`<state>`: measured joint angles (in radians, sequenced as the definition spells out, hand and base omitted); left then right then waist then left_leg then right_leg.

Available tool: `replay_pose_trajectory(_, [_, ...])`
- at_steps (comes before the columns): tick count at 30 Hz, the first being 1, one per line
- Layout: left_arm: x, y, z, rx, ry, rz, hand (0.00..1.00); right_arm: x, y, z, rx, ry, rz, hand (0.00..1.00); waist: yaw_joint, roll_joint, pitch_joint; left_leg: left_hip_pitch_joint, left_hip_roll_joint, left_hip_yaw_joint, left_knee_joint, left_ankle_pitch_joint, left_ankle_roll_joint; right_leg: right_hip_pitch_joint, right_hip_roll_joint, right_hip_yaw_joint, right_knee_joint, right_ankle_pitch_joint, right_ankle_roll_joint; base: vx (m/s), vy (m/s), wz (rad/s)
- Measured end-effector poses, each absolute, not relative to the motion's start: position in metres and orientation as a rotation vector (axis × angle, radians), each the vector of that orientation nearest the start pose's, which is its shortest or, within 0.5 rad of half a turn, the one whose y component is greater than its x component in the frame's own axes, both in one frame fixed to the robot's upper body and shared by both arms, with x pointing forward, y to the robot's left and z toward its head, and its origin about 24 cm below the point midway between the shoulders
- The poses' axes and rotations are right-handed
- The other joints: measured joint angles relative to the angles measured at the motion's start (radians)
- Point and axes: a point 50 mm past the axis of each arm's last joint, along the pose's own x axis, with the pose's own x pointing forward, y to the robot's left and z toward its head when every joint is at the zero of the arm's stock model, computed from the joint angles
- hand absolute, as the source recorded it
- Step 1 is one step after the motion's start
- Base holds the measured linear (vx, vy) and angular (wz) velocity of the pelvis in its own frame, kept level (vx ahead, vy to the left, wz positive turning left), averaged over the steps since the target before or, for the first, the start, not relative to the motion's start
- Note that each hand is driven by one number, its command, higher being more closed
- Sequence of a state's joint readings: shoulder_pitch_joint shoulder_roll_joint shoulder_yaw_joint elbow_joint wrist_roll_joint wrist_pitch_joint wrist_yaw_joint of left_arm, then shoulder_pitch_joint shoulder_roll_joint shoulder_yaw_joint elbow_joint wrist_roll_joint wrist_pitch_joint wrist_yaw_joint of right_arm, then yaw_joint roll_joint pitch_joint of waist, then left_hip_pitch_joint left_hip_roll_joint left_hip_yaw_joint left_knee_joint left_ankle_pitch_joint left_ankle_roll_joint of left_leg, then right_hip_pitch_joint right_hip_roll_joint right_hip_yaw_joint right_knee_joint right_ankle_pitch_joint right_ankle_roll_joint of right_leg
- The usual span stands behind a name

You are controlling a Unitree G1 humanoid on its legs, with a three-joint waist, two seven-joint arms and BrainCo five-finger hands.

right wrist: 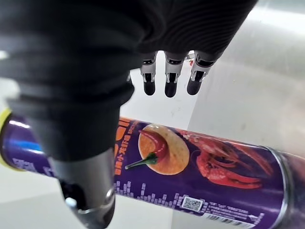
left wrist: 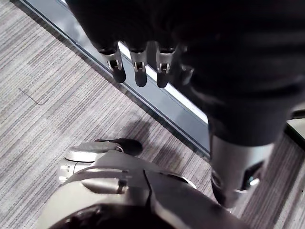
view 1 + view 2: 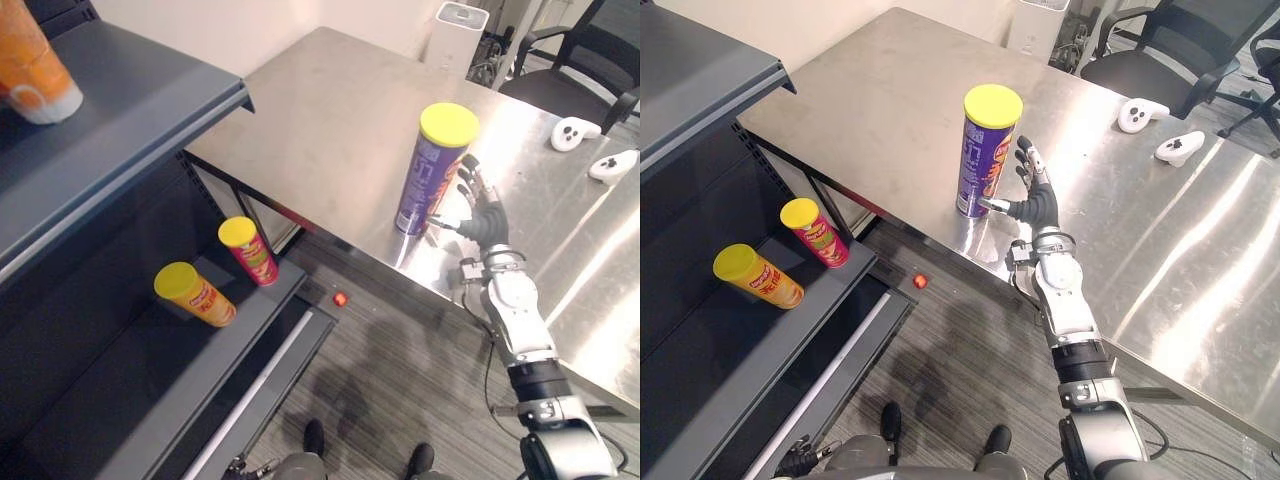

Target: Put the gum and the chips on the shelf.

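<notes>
While the steel table and the dark shelf unit beside it take up most of the scene, the tall purple chips can with its yellow lid stands upright near the table's front edge. The right hand is up just beside it, fingers straight and spread, thumb poking toward the can's lower part; can't tell if it touches. The left hand hangs over the floor, fingers loose, holding nothing. A red chips can and an orange can sit on the lower shelf. Two white controllers lie further back.
</notes>
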<state>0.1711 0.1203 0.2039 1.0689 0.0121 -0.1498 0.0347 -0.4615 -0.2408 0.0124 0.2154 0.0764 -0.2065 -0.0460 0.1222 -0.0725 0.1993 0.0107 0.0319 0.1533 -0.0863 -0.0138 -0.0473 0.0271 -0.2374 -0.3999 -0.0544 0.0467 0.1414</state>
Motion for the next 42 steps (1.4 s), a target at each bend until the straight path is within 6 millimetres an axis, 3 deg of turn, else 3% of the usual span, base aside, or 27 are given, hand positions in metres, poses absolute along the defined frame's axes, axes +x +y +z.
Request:
replay_pose_trajectory(11, [0.066,0.23,-0.157,0.041,1.049,0.327,0.0,0.343,-0.155,0.166,-0.13,-0.469,0.032,0.0,0.023,-0.014,0.032,-0.009,-0.001,-0.007,0.0,0.004,0.0,-0.003,0.0,-0.009,-0.001,0.0,0.0,0.0,0.0,0.02])
replay_pose_trajectory(12, [0.066,0.23,-0.157,0.041,1.049,0.328,0.0,0.346,-0.156,0.167,-0.128,-0.467,0.022,1.0,0.023,-0.014,0.033,-0.01,-0.001,-0.008,0.0,0.005,0.0,-0.003,0.0,-0.01,-0.002,0.0,0.0,0.0,0.0,0.0])
replay_pose_trajectory(28, [0.071,0.231,-0.155,0.025,1.02,0.362,0.0,0.365,-0.148,0.202,-0.117,-0.511,-0.009,1.0,0.046,-0.016,0.035,-0.026,0.012,-0.028,0.004,0.01,-0.002,-0.002,0.006,-0.025,0.0,0.0,0.0,0.0,-0.004,0.04])
replay_pose_trajectory(38, [0.071,0.231,-0.154,0.027,1.02,0.364,0.0,0.363,-0.145,0.21,-0.111,-0.545,-0.002,1.0,0.044,-0.016,0.035,-0.003,0.018,-0.017,0.007,0.009,-0.003,0.013,0.011,0.001,0.0,0.0,0.0,0.0,-0.006,-0.03])
replay_pose_trajectory(42, [0.072,0.231,-0.154,0.025,1.019,0.365,0.0,0.351,-0.141,0.229,-0.099,-0.644,0.015,1.0,0.044,-0.016,0.035,0.007,0.023,0.0,0.007,0.008,-0.005,0.014,0.014,0.015,0.0,0.0,0.0,-0.01,-0.016,-0.1])
